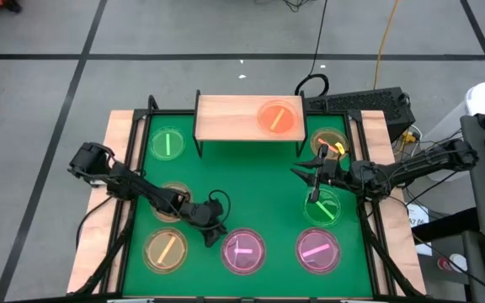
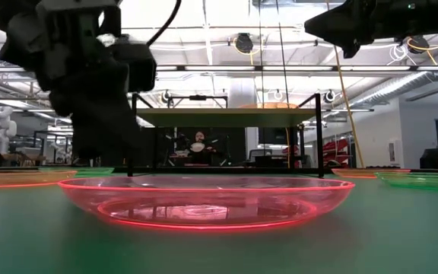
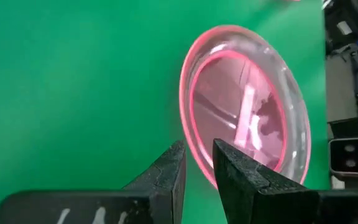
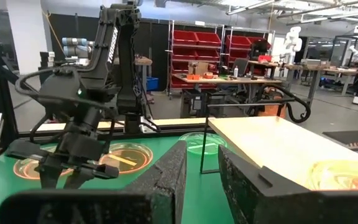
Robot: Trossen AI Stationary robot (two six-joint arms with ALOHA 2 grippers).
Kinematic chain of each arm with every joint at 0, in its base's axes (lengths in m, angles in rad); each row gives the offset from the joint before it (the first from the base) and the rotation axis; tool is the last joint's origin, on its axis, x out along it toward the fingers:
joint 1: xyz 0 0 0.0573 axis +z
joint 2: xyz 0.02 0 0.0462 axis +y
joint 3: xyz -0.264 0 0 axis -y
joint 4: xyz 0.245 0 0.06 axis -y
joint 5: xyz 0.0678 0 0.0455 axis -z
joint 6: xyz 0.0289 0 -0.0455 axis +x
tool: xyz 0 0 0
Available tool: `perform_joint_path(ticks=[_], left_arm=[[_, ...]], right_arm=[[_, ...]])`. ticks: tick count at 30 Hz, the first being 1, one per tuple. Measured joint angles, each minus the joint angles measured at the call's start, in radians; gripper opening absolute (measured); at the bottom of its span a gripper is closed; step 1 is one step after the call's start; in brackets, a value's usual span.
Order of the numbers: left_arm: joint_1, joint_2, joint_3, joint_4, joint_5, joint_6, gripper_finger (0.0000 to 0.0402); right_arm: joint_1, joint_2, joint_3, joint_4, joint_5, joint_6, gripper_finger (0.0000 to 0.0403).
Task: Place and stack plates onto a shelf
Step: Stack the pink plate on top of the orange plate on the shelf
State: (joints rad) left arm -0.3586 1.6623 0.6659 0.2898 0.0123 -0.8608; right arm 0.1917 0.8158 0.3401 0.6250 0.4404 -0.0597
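Observation:
The light-wood shelf (image 1: pixel 234 118) stands at the table's far edge, and an orange plate (image 1: pixel 278 116) rests flat on its right half. On the green table lie two pink plates (image 1: pixel 244 251) (image 1: pixel 318 249), two green ones (image 1: pixel 168 143) (image 1: pixel 322 206) and three amber ones (image 1: pixel 165 249) (image 1: pixel 173 202) (image 1: pixel 328 145). My left gripper (image 1: pixel 218 234) sits low at the far left rim of the left pink plate (image 3: pixel 244 106). It is slightly open, with the rim just ahead of its fingertips (image 3: pixel 197 152). My right gripper (image 1: pixel 312 175) hovers narrowly open and empty above the right green plate, pointing at the shelf (image 4: pixel 278 146).
The shelf's thin black legs (image 4: pixel 204 143) stand ahead of my right gripper. A keyboard (image 1: pixel 360 103) and cables lie beyond the table's far right corner. Wooden strips (image 1: pixel 112 194) run along the table's left and right sides.

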Motion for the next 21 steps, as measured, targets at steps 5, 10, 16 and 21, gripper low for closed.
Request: perform_joint_path(ticks=[5,10,16,21], left_arm=[[-0.015,0.025,0.003,0.017,-0.003,-0.038,0.0085],[-0.020,0.069,0.002,0.019,0.004,-0.062,0.0085],[-0.021,0.098,0.002,0.074,0.028,-0.063,0.0085],[-0.012,0.091,0.002,0.074,0.042,-0.050,0.0085]], right_arm=[[0.000,0.000,0.000,0.005,0.000,0.000,0.0079],[0.000,0.000,0.000,0.043,-0.029,-0.001,0.0079],[0.000,0.000,0.000,0.053,-0.056,-0.002,0.0079],[0.000,0.000,0.000,0.052,-0.055,-0.003,0.0079]])
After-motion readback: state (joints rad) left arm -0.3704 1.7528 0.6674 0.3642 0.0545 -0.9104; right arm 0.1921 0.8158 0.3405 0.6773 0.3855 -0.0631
